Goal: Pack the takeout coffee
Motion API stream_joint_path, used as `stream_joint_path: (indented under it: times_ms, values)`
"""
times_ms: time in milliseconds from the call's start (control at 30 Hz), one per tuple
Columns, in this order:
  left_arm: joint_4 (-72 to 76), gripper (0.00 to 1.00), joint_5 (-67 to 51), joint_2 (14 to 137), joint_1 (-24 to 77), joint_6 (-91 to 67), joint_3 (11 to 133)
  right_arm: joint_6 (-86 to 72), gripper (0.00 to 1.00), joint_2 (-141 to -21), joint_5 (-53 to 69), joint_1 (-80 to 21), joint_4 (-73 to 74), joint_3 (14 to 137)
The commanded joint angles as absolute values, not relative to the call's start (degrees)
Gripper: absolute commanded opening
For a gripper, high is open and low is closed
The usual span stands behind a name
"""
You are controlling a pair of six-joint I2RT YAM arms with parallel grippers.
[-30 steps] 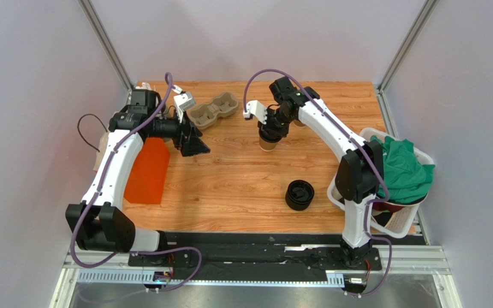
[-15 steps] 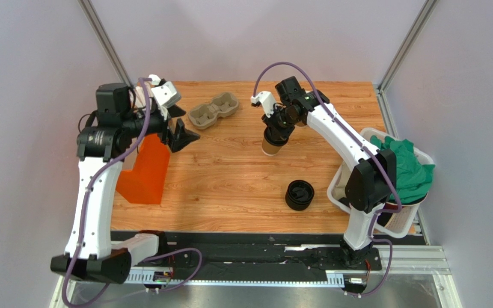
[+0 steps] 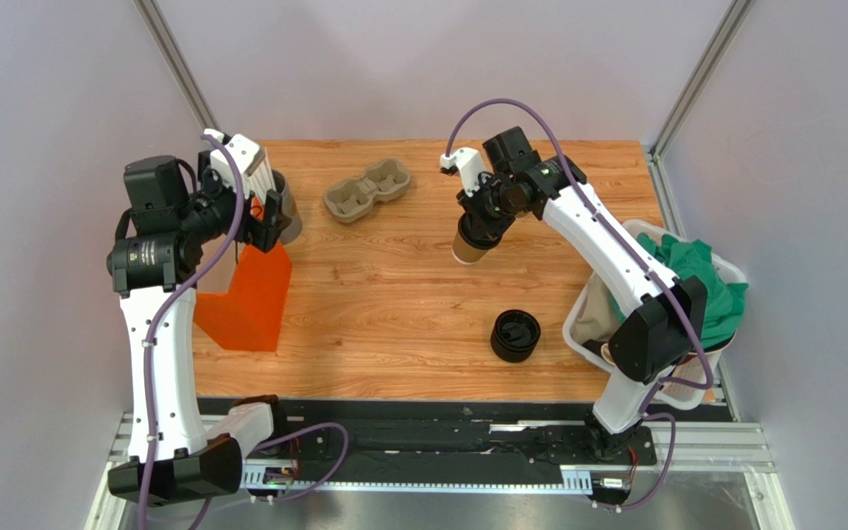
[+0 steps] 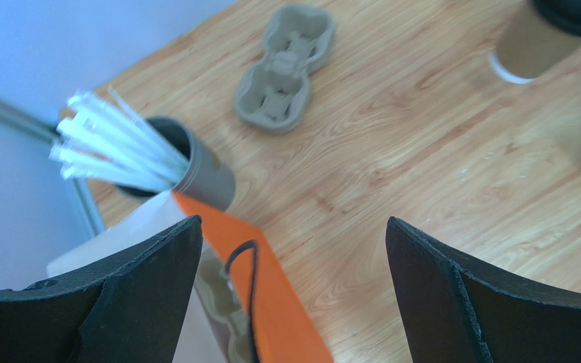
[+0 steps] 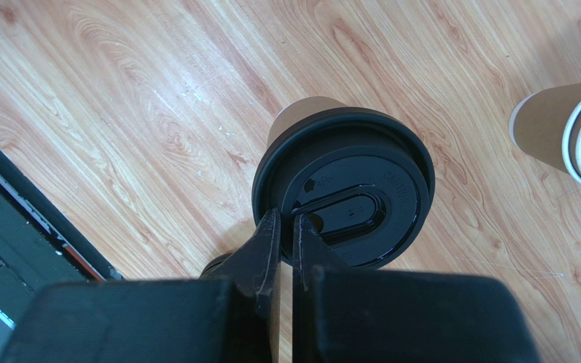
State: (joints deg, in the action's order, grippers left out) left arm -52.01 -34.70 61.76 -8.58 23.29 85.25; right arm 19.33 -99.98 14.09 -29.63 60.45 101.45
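The takeout coffee (image 3: 467,245) is a brown paper cup with a black lid, at the middle of the table. It also shows in the right wrist view (image 5: 344,185) and the left wrist view (image 4: 532,41). My right gripper (image 3: 482,219) (image 5: 287,223) is shut on the near rim of its lid, and the cup hangs tilted. My left gripper (image 3: 274,215) (image 4: 293,227) is open and empty, held above the mouth of the orange paper bag (image 3: 249,296) (image 4: 271,302). A cardboard carrier lies inside the bag.
A cardboard cup carrier (image 3: 367,188) (image 4: 286,68) lies at the back. A grey holder of white straws (image 4: 195,162) stands by the bag. A pile of black lids (image 3: 516,335) sits front right. Stacked lidless cups (image 5: 574,125) stand nearby. A white basket (image 3: 572,329) holds green cloth (image 3: 696,289).
My left arm has risen and swung back to the left, from beside the carrier to above the orange bag. My right arm has shifted slightly, still on the coffee's lid.
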Motion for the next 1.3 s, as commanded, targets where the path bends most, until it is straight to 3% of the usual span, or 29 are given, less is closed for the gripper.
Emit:
stream_joint_path:
  times_ms: [0,533,1000,1267]
  values:
    - [-50.9,0.99,-28.7,61.0,-10.7,22.1,84.6,18.8,0.00,-96.8,14.7,-31.1,58.1,99.7]
    - [-55.6,0.87,-24.4,51.9,-10.7,25.3,71.5,20.7,0.00,-94.5,9.4,-34.8,54.7,94.6]
    - [-62.0,0.78,-41.9,54.6,-10.8,26.4,81.9,20.3,0.00,-94.9,7.6,-35.0,53.1,93.1]
    - [-62.8,0.63,-46.5,56.0,-10.6,27.2,81.0,20.0,0.00,-96.0,7.0,-35.0,52.0,92.3]
